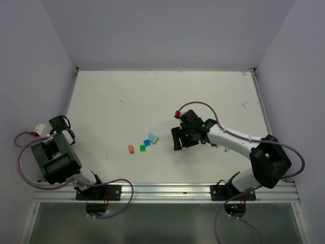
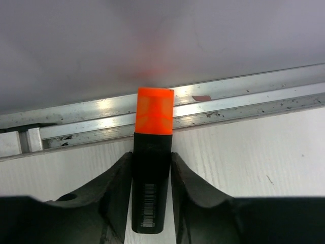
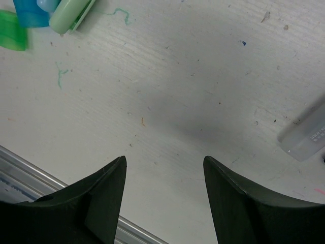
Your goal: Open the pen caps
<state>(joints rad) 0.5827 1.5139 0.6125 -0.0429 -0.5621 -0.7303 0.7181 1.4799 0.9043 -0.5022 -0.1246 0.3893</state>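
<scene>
My left gripper [image 2: 152, 163] is closed on a black marker [image 2: 150, 195]; its two dark fingers [image 2: 114, 195] press against either side of the barrel, seen in the left wrist view. The marker points away from my wrist; its orange cap [image 2: 155, 111] is seated on the far end, past my fingertips, untouched by them. Beyond that cap runs an aluminium rail [image 2: 238, 99], with a grey wall above it. From above, my left arm [image 1: 53, 157] is folded at the near left corner, beside the left edge of the white table [image 1: 167, 96].

My right gripper [image 3: 163, 163] is open; nothing lies between its fingers [image 3: 106, 190], only bare, scuffed tabletop. From above it hovers right of the table's centre [image 1: 179, 140], jaws facing left.

Five loose caps lie on the table, just left of my right gripper, in a short slanting row: a loose orange cap [image 1: 131, 149] alone at the left; then a green cap [image 1: 142, 148], a blue cap [image 1: 147, 143], a light blue cap [image 1: 151, 136] and a mint cap [image 1: 155, 139] bunched together. The right wrist view catches the bunch at its top left corner. At that view's right edge lies the end of a pale marker body [image 3: 307, 137], well apart from the caps.
</scene>
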